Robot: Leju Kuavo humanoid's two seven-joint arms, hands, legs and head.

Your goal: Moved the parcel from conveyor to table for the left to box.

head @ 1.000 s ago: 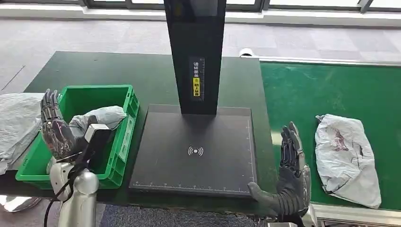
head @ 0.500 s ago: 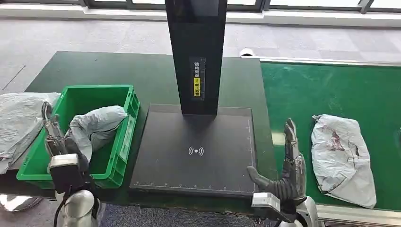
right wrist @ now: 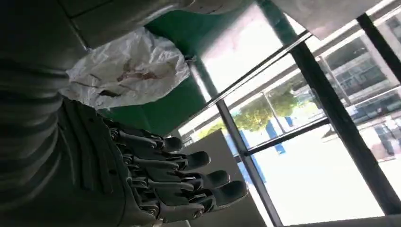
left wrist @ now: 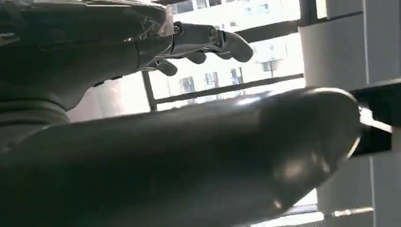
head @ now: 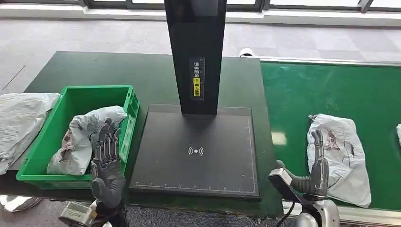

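Observation:
A crumpled grey parcel (head: 338,156) with red marks lies on the green conveyor (head: 331,90), and it shows in the right wrist view as parcel (right wrist: 127,71). My right hand (head: 314,172) stands upright at the conveyor's near edge, just left of that parcel, fingers apart and empty; the same right hand (right wrist: 156,184) shows in its wrist view. Another grey parcel (head: 80,135) lies in the green box (head: 42,149). My left hand (head: 106,163) hovers open in front of the box's right corner, holding nothing; its fingers (left wrist: 208,40) are stretched out.
A black scanner plate (head: 196,151) with a tall black post (head: 196,52) sits mid-table. More grey bags (head: 21,120) lie left of the box. A further pale item (head: 398,132) enters at the conveyor's right edge. The dark green table (head: 118,71) extends behind.
The left hand has let go of the parcel in the box and drawn back toward me. The conveyor parcel has drifted left. The right hand has shifted right and lower, near it.

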